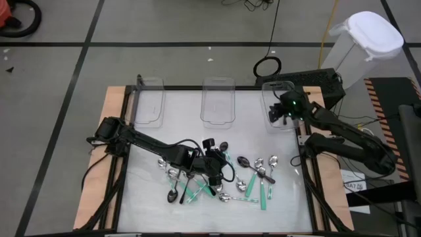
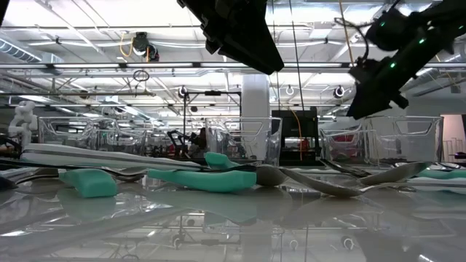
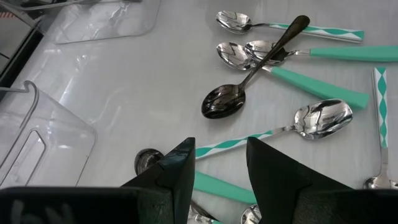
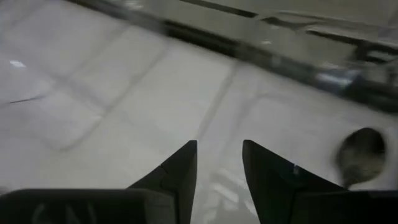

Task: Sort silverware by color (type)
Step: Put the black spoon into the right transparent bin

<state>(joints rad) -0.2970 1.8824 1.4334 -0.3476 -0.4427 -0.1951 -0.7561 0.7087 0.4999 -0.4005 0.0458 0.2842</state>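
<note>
Beneath left hand (image 3: 214, 163), spoons (image 3: 277, 124) partly hidden

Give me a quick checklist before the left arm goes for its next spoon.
1. Left gripper open and empty: ok.
2. Left gripper above the spoon pile: ok.
3. Dark spoon free to lift: ok, its handle lies on top of two teal-handled spoons.
4. Right gripper clear of the pile, over the right bin: ok.
5. Right gripper empty: ok, nothing between its fingers.
6. Middle bin unobstructed: ok.
</note>
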